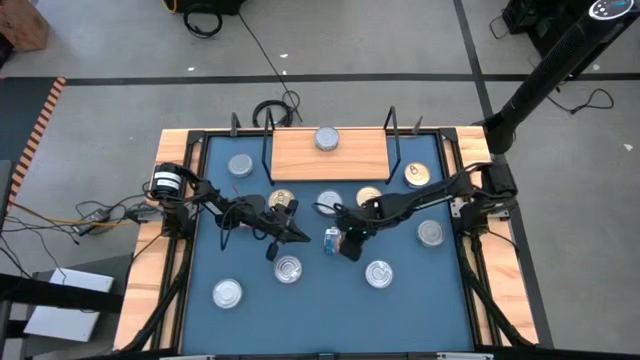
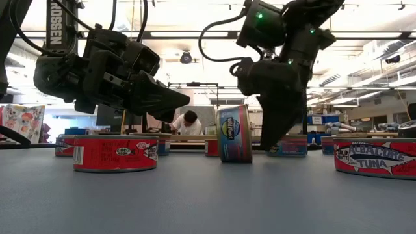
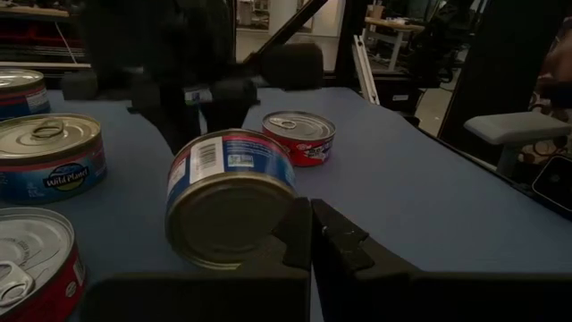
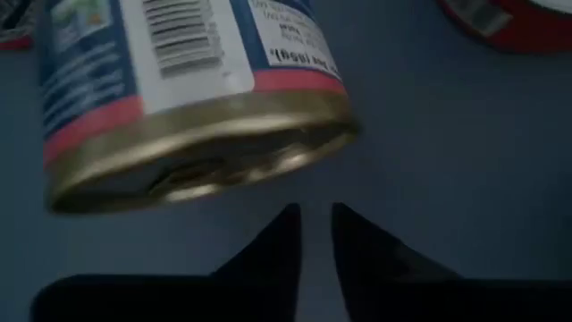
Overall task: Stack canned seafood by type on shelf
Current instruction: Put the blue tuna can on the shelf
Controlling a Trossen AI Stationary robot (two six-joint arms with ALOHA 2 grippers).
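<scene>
A blue-labelled tin (image 1: pixel 332 240) with a red band stands on its curved side wall on the blue mat (image 2: pixel 234 133), mid-table. My right gripper (image 4: pixel 314 210) points steeply down just to the tin's right (image 2: pixel 276 136), its fingertips a narrow gap apart and short of the tin's gold rim (image 4: pixel 206 148). My left gripper (image 3: pixel 311 234) is shut and points level at the tin from the left (image 1: pixel 298 237), with a small gap between them. The shelf (image 1: pixel 330 155) at the far edge carries one silver-topped tin (image 1: pixel 326 138).
Several flat tins lie around on the mat: near the shelf (image 1: pixel 281 200), (image 1: pixel 368 197), at the far right (image 1: pixel 418 174), and toward the near side (image 1: pixel 288 268), (image 1: pixel 379 273), (image 1: pixel 227 293). The shelf's black wire uprights (image 1: pixel 392 140) stand at its ends.
</scene>
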